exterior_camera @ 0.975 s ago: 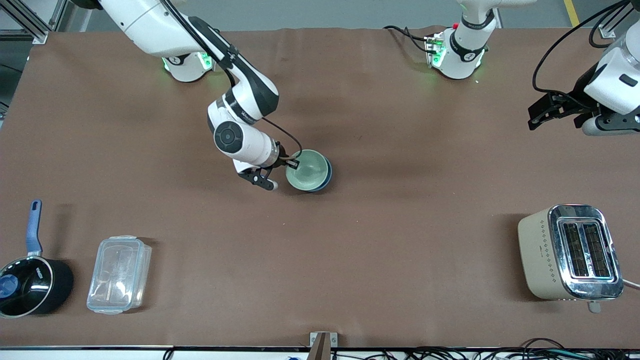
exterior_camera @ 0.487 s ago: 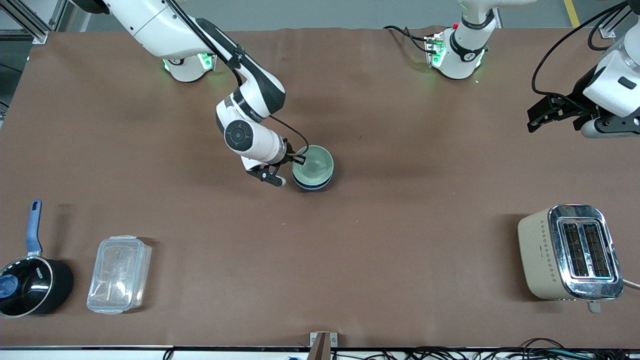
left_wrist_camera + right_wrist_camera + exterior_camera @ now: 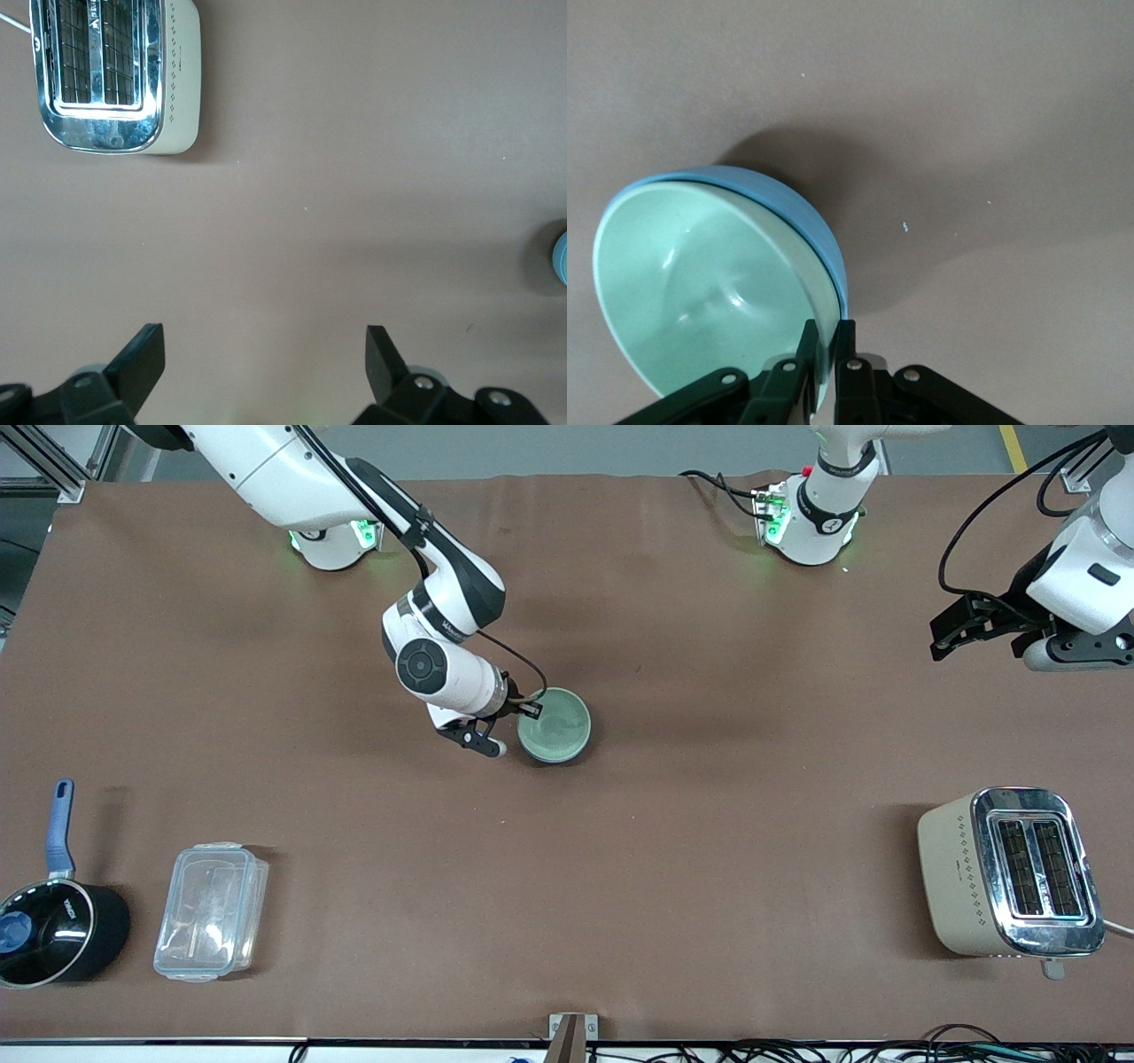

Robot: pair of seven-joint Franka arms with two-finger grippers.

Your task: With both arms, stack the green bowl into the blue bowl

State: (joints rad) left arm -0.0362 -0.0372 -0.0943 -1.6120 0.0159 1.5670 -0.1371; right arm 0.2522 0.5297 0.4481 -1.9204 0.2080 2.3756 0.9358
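The pale green bowl [image 3: 555, 726] sits nested in the blue bowl [image 3: 797, 199] at the middle of the table. In the front view the green bowl covers almost all of the blue one. My right gripper [image 3: 529, 710] is shut on the green bowl's rim [image 3: 700, 283], one finger inside and one outside, seen in the right wrist view [image 3: 830, 332]. My left gripper [image 3: 943, 633] is open and empty, up over the left arm's end of the table, with bare brown table between its fingers [image 3: 263, 350].
A cream and chrome toaster [image 3: 1010, 872] stands near the front camera at the left arm's end and shows in the left wrist view [image 3: 106, 75]. A clear plastic box [image 3: 211, 911] and a blue-handled black saucepan [image 3: 53, 926] stand at the right arm's end.
My right gripper carried the green bowl a little toward the left arm's end and down into the blue bowl, whose blue outside no longer shows in the front view. The left arm barely drifted.
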